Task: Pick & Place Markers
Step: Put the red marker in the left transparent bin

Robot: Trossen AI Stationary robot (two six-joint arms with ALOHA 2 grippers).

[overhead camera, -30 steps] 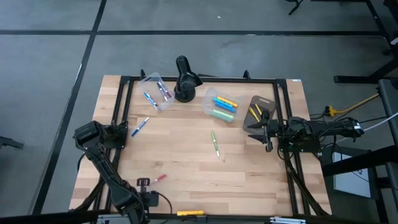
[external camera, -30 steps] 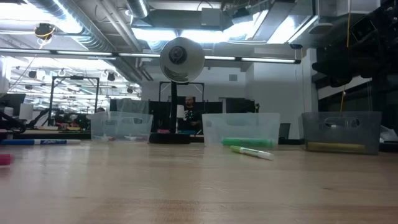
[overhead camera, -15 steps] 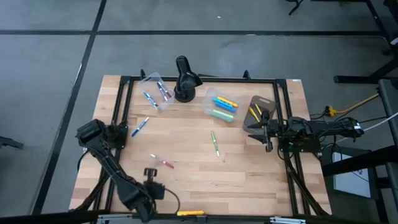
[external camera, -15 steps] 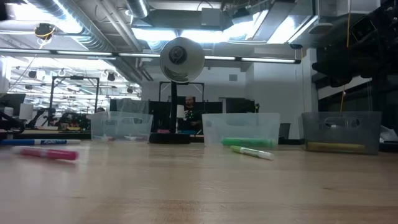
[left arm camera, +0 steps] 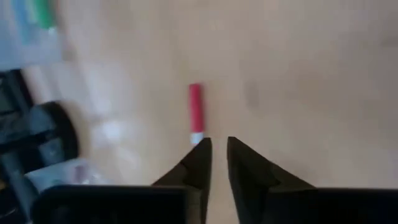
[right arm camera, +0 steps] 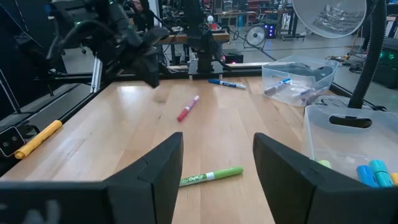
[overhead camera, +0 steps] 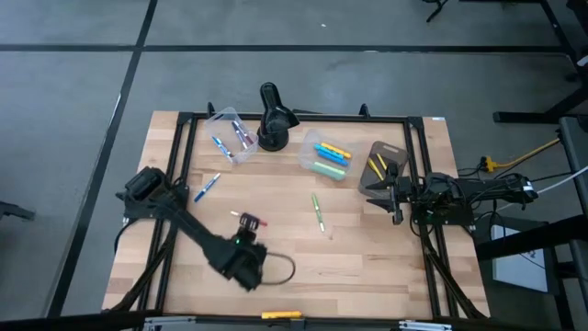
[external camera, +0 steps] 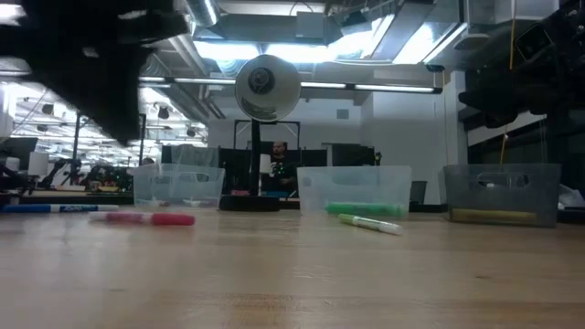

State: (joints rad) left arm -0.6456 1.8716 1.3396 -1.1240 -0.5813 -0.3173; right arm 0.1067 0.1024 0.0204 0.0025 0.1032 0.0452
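While the red marker (overhead camera: 249, 220) lies loose on the bare wood near the middle-left of the table (overhead camera: 367, 267), the left gripper (left arm camera: 215, 148) hangs just beside its pale end with the fingers parted only narrowly and nothing between them, so the step in hand looks like either a release or a fresh approach to this pen; I cannot tell which. It is a short, thin pen with a red barrel and a whitish tip, lying flat and free of its neighbours. To lift it, the fingers would need to widen, straddle the barrel across its width and close low against the wood. A green marker (overhead camera: 318, 212) lies well apart toward the centre, a blue marker (overhead camera: 207, 187) near the left frame, and a yellow marker (overhead camera: 281, 314) at the near edge. Other pens already rest in the clear tubs (overhead camera: 327, 156) flanking the black desk lamp (overhead camera: 273, 118). At the right edge by the grey tub (overhead camera: 382, 165), the right gripper (right arm camera: 216, 163) waits with fingers about half open and empty
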